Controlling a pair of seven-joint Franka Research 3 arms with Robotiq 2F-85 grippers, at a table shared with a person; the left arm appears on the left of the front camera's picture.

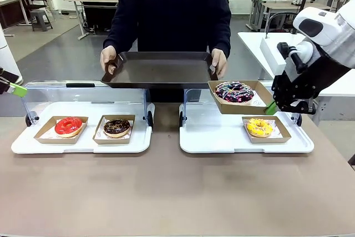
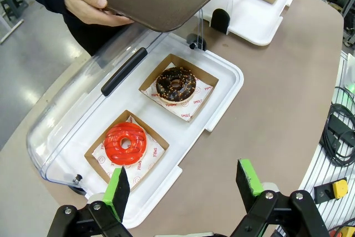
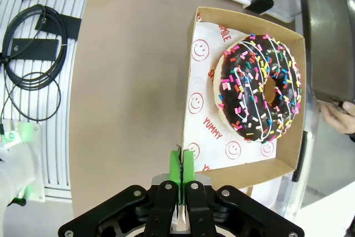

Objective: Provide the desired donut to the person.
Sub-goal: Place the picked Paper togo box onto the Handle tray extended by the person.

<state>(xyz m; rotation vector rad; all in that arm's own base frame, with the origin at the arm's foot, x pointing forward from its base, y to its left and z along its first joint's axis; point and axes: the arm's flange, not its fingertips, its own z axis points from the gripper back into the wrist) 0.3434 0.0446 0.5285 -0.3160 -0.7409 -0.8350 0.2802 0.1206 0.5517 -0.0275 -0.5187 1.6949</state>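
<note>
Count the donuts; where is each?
4: red donut and chocolate donut on the left tray, yellow donut on the right tray, sprinkled donut in the box gripped by the right hand.

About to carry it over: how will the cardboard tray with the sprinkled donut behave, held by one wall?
The cardboard tray, pinched at one wall by the right gripper, looks thin, so it may sag. The sprinkled donut sits loose on paper and could slide if tilted.

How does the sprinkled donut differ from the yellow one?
The sprinkled donut has dark chocolate icing with coloured sprinkles; the yellow donut is yellow-iced. The sprinkled donut's box is lifted, its edge pinched by the right gripper; the yellow donut's box rests on the white tray. Both sit in open cardboard boxes.
</note>
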